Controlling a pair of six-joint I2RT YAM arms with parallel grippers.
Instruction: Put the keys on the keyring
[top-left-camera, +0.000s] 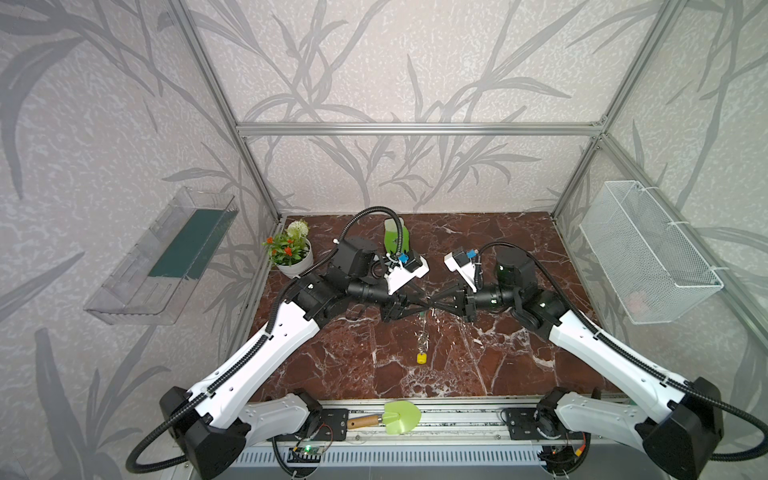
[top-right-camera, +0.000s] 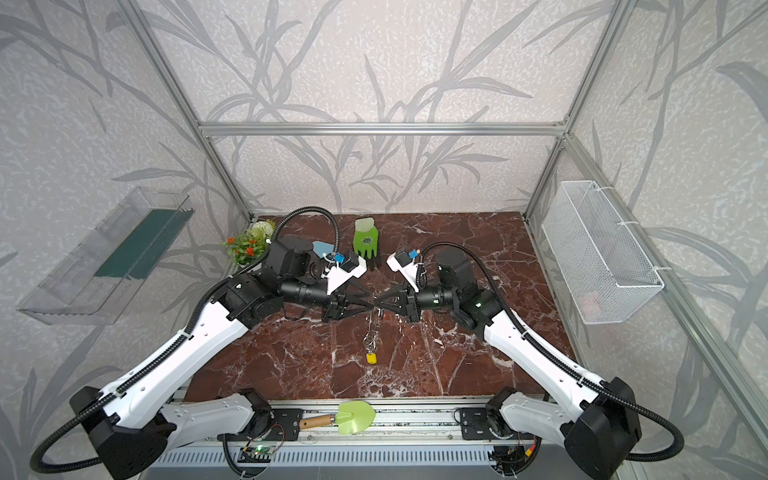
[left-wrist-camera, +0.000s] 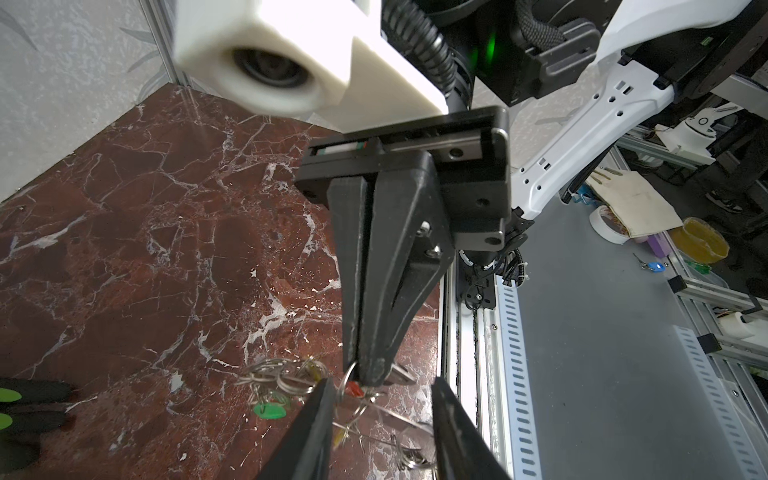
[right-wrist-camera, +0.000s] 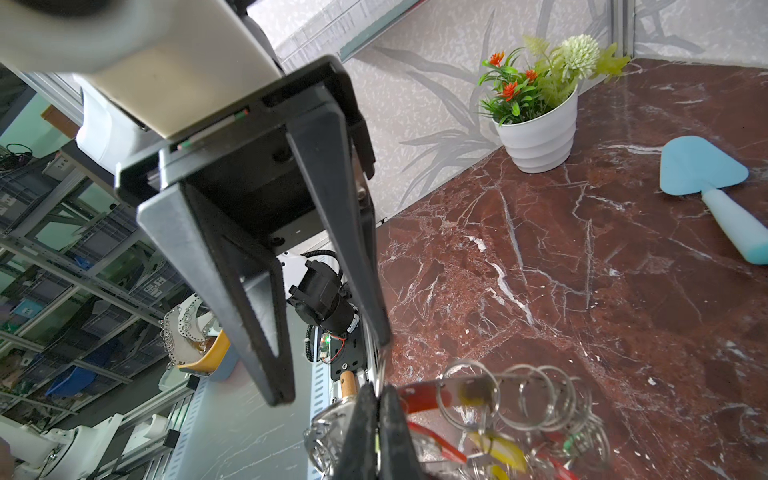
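Green plastic trowel (top-left-camera: 399, 417) lies across the front rail (top-left-camera: 457, 419). Beyond it, the left arm (top-left-camera: 270, 340) and right arm (top-left-camera: 602, 353) stretch low over the red marble tabletop (top-left-camera: 519, 365) and bend inward, so their grippers point at each other mid-table. From that meeting point the keyring (top-left-camera: 423, 332) runs toward the camera, edge-on, with a yellow-tagged key (top-left-camera: 422, 358) at its near end; whether that tag rests on the marble cannot be told. Seen from the left wrist, the right gripper (left-wrist-camera: 369, 372) has its fingers pressed together on the keyring's upper edge, beside a red tag (left-wrist-camera: 355, 388), though which ring the tips pinch is hard to make out. Seen from the right wrist, the left gripper (right-wrist-camera: 331, 368) stands with jaws apart, straddling that spot; contact is unclear. More keys (left-wrist-camera: 269, 411) hang blurred in a tangle of split rings. Farther back lie a green glove (top-right-camera: 365, 243), a pale blue trowel (right-wrist-camera: 702, 170) and a potted plant (top-left-camera: 291, 253) in the corner.
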